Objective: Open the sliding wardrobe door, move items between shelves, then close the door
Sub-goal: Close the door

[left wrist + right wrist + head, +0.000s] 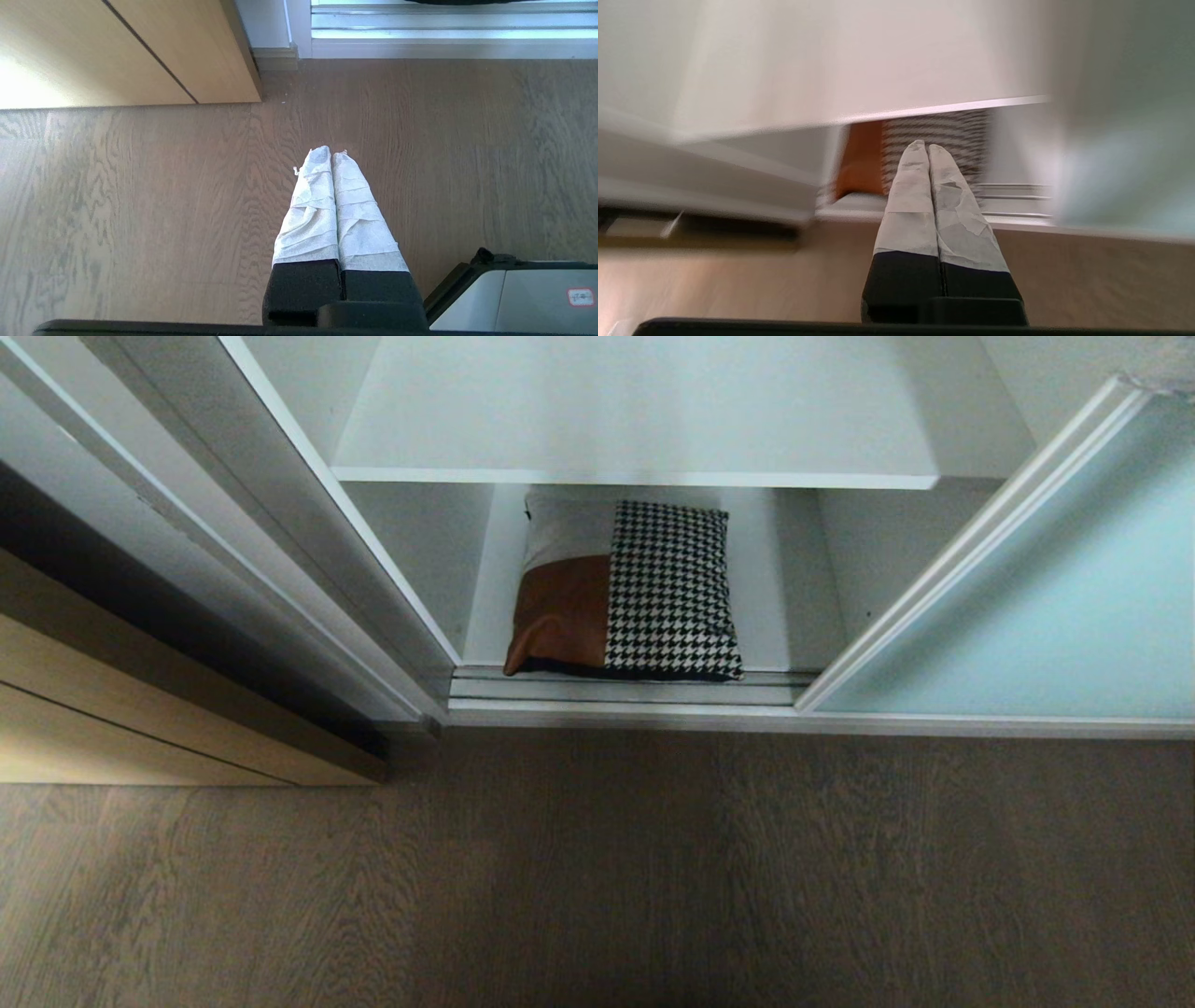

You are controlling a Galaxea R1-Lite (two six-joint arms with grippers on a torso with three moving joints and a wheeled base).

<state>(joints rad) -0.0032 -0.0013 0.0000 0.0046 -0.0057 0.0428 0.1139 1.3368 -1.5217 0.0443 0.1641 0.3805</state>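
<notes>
The frosted blue-green sliding wardrobe door (1046,616) stands slid to the right, leaving the wardrobe open. A tan leather and houndstooth cushion bag (630,593) lies on the bottom white shelf (780,607), its front edge at the floor track (635,689). Another white shelf (644,411) sits above it. Only my right gripper's fingertips show in the head view. My right gripper (928,148) is shut and empty, held over the floor and pointing at the cushion bag (864,158) from a distance. Parked low, my left gripper (331,154) is shut and empty above the wood floor.
A light wood door (112,700) stands at the left beside the wardrobe's grey side frame (280,541). Dark wood floor (597,877) spreads in front of the wardrobe. The robot's base corner (518,294) shows next to the left gripper.
</notes>
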